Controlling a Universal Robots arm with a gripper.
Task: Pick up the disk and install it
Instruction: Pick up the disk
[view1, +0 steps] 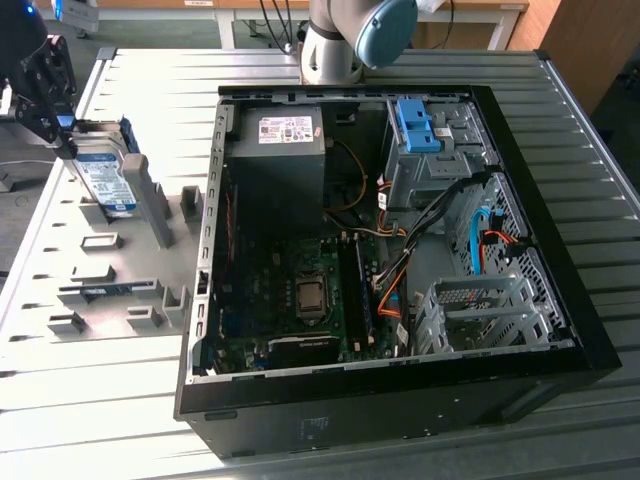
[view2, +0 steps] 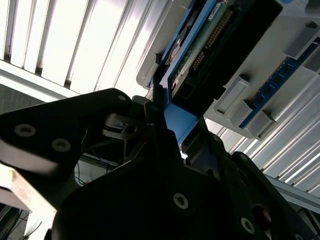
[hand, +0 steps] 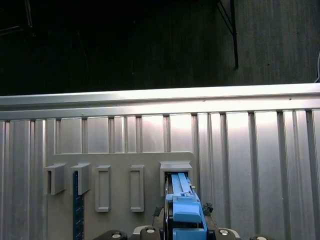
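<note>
The flat silver-grey hard drive with a white-and-blue label and blue plastic carrier frame – the disk – stands on edge at the far end of a grey slotted fixture plate. This is at the exterior view's left, just beside the open black computer case. The black gripper comes straight down onto the disk's upper far corner. In the second wrist view its fingers are pressed together on the disk's blue frame from both sides, and the green circuit-board face of the disk runs away from them. In the first wrist view the disk rises edge-on out of a framed slot in the plate.

A grey arm joint with a light-blue cap sits at the far edge of the ribbed metal table; the links between it and the gripper are cut off by the picture's edge. The disk's lower edge is hidden behind a grey post – whether it sits in its slot I cannot tell
</note>
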